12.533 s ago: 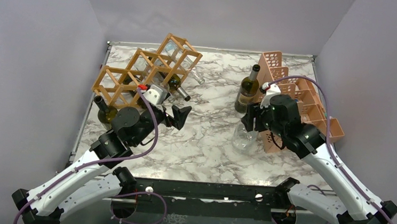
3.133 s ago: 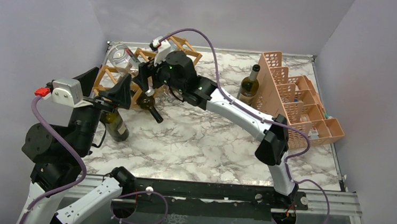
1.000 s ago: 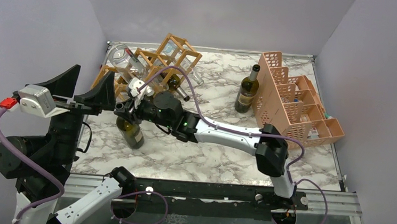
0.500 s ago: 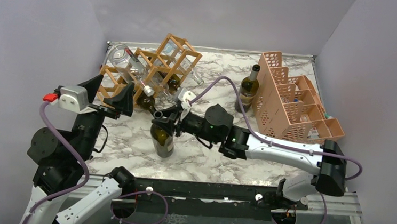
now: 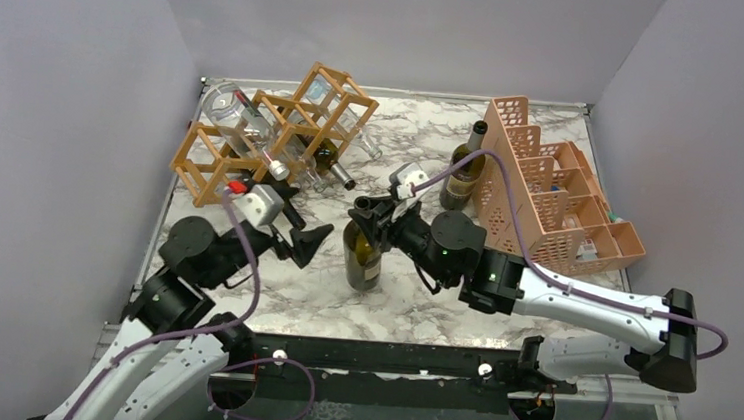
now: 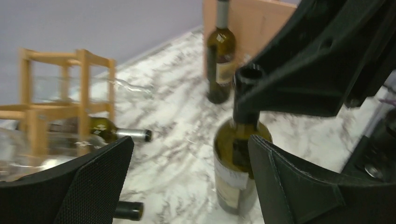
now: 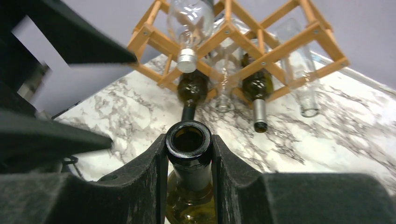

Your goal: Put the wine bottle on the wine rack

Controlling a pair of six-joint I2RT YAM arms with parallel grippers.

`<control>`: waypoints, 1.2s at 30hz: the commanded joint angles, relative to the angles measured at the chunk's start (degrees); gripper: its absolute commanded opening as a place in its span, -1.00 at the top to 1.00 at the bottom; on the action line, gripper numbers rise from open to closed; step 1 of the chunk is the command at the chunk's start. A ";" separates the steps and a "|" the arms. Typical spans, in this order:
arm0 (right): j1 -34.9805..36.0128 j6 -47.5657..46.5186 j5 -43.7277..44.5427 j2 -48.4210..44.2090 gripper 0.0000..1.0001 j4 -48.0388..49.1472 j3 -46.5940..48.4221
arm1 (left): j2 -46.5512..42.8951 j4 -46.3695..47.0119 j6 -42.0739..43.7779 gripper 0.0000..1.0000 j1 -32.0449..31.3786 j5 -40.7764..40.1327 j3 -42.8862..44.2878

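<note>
The wine bottle (image 5: 361, 254), dark green with a pale label, is held upright near the middle of the marble surface (image 5: 410, 308), well apart from the wine rack (image 5: 272, 127). Whether its base rests on the surface or hangs just above it cannot be told. Its neck is clamped just below the open mouth by the right end effector (image 5: 364, 211), whose fingers are pressed against both sides of the neck.

The left end effector (image 5: 302, 233) is seen just to the left of the bottle, its fingers spread wide and nothing between them; the bottle is not touched by it.

The wooden rack is set at the far left of the surface. Several bottles, some clear and some dark, are laid in its cells with their necks pointing toward the near side. A second dark bottle (image 5: 464, 172) is stood upright at the far right, just beside a pink crate (image 5: 549, 199).
</note>
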 commanded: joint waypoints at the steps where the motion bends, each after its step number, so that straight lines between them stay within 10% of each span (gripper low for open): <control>1: 0.35 0.93 8.81 -6.46 0.76 3.55 0.29 | 3.36 10.04 -8.54 -0.98 0.27 13.94 -7.31; 10: 0.39 6.04 18.31 -8.20 0.78 -3.35 3.37 | 10.04 34.64 -19.39 -0.98 0.20 23.75 -19.58; 36: 0.43 8.11 8.92 -11.43 0.79 1.95 2.18 | 28.27 46.48 -17.09 -0.98 -8.27 20.64 -20.09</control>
